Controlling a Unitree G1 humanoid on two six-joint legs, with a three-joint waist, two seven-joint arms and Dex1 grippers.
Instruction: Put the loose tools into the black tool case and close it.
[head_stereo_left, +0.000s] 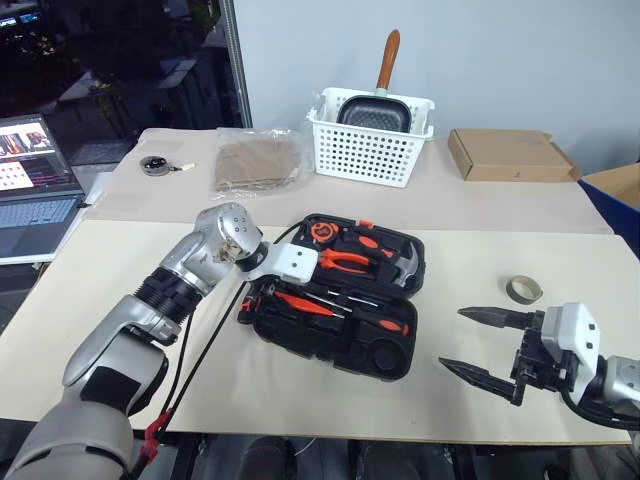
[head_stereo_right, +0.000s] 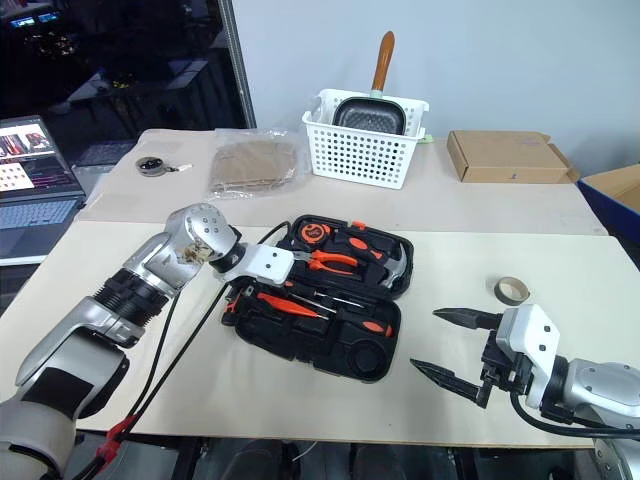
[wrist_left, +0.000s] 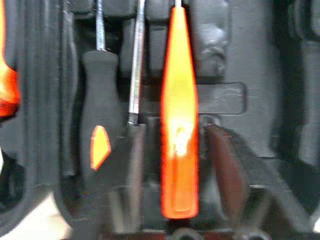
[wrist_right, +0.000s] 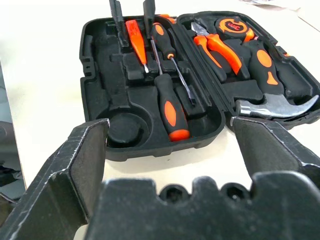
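The case (head_stereo_left: 340, 300) lay open in the middle of the near table (head_stereo_left: 300, 400), its two halves spread flat. The far half held the hammer (head_stereo_left: 405, 265), the pliers (head_stereo_left: 345, 260) and the tape measure (head_stereo_left: 322, 232). The near half held the red screwdriver (wrist_left: 179, 125) and two black-and-orange screwdrivers (wrist_right: 170, 107) lying side by side in their recesses. The left gripper (wrist_left: 180, 165) hung over the left end of the case, pointing down, its fingers (wrist_left: 227, 170) standing a little apart on either side of the red screwdriver's handle; whether they touched it I could not tell. The right gripper (head_stereo_left: 480, 345) hovered above the table to the right of the case, well apart from it, its fingers spread wide with nothing between them. A tape roll (head_stereo_left: 523, 290) lay on the table just beyond that gripper. On the far table stood a white basket (head_stereo_left: 368, 140) with a pan (head_stereo_left: 375, 108) in it, a cardboard box (head_stereo_left: 508, 155) to its right and a plastic bag (head_stereo_left: 258, 162) to its left.
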